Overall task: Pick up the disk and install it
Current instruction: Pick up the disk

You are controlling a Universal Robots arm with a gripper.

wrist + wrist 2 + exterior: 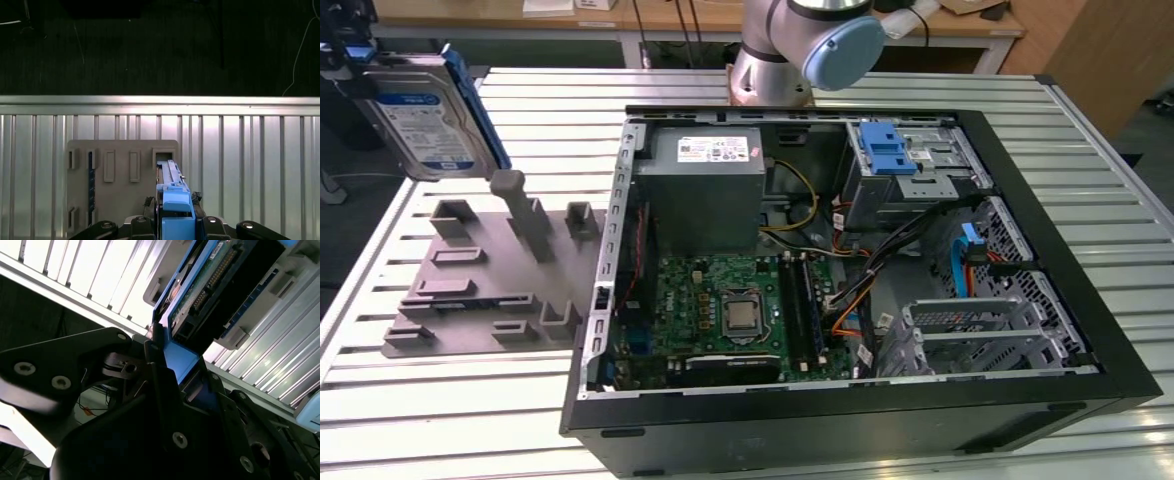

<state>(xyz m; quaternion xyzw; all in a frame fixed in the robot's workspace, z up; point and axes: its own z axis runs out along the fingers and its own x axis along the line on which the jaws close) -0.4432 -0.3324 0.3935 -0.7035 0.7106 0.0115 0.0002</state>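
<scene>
Exterior view: disk [424, 115] hung on edge at upper left, clear above the grey fixture [467, 280] and well apart from the open computer case [1107, 370].
Second wrist view: hand [177, 370] was clamped on the disk's blue carrier.
First wrist view: disk edge-on at bottom centre, over the fixture on the worktop [250, 165].
Judgement: grip looked end-on, so carry slowly, clear the case wall, and square up to the drive cage [921, 175].

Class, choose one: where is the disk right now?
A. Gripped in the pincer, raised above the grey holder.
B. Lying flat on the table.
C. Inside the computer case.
A: the disk stands on edge in the shut pincer, above the grey holder, outside the computer case.
</scene>
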